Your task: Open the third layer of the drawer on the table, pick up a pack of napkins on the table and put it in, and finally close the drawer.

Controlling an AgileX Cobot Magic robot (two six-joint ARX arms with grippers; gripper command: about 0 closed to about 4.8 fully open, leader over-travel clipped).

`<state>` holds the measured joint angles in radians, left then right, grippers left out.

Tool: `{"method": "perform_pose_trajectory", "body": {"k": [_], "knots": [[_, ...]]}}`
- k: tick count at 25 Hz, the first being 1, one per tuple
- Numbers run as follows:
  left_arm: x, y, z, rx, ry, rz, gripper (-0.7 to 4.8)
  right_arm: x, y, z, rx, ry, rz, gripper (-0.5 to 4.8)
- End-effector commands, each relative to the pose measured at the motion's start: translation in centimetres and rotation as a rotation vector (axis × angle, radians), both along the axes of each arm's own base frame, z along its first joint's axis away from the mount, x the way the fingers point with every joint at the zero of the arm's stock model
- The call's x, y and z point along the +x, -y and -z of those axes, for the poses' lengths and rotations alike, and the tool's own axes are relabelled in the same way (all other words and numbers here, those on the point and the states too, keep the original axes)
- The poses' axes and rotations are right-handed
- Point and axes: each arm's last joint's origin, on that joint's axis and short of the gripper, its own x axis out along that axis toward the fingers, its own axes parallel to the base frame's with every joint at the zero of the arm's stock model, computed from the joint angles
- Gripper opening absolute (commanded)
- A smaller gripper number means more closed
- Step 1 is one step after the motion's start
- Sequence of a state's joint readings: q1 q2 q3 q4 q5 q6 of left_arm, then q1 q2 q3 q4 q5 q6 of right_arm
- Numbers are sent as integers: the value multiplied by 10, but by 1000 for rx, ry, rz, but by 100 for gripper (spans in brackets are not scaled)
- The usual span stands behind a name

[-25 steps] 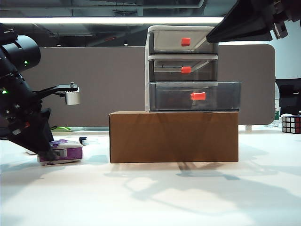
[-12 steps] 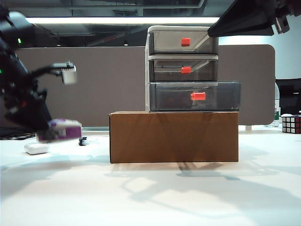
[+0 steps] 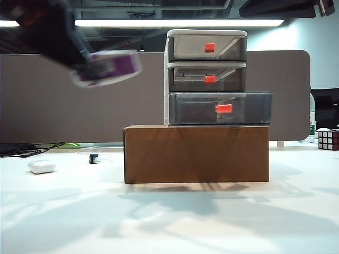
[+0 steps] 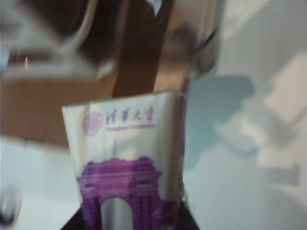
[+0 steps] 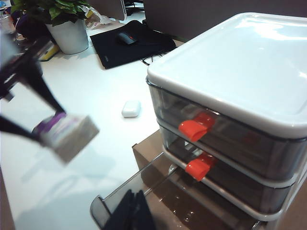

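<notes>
The pack of napkins (image 3: 108, 67), purple and whitish, hangs high in the air left of the drawer (image 3: 206, 76), and my left gripper (image 3: 91, 64) is shut on it, blurred by motion. In the left wrist view the pack (image 4: 127, 163) fills the middle, with the left gripper (image 4: 129, 226) closed on its near end. The third layer (image 3: 220, 108) is pulled out past the two drawers above. My right gripper (image 5: 134, 211) is shut and empty over the open third layer (image 5: 158, 191); the right wrist view also shows the pack (image 5: 67, 135) off to one side.
The drawer stands on a brown cardboard box (image 3: 196, 153) on the white table (image 3: 169, 222). A small white case (image 3: 41, 166) lies at the left, a Rubik's cube (image 3: 328, 139) at the far right. The right arm (image 3: 286, 7) shows at the top right. A potted plant (image 5: 71, 28) and black mat (image 5: 132, 44) lie beyond.
The left gripper has lifted the pack off the table, up and rightwards towards the drawer. The right arm has risen a little at the top right.
</notes>
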<state>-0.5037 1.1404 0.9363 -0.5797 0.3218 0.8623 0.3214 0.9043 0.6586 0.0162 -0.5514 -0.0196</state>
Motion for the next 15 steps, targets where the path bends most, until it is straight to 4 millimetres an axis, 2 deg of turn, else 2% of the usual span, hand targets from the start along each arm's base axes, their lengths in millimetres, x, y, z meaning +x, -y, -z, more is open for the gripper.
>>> {"method": "perform_pose_trajectory", "body": {"k": [1,7,11,15], "knots": [[-5,25,-9,-75,81,18,148,-1,0,-4,17,7,0,-6],[-9,65,-14,-191,175,73,152,-2,0,-5,19,5,2,-6],[9,87,-8,-223,102,64,152,-2,1,-5,20,8,2,-6],[23,111,-20,-248,103,109,152,-3,1,-6,21,13,2,-6]]}}
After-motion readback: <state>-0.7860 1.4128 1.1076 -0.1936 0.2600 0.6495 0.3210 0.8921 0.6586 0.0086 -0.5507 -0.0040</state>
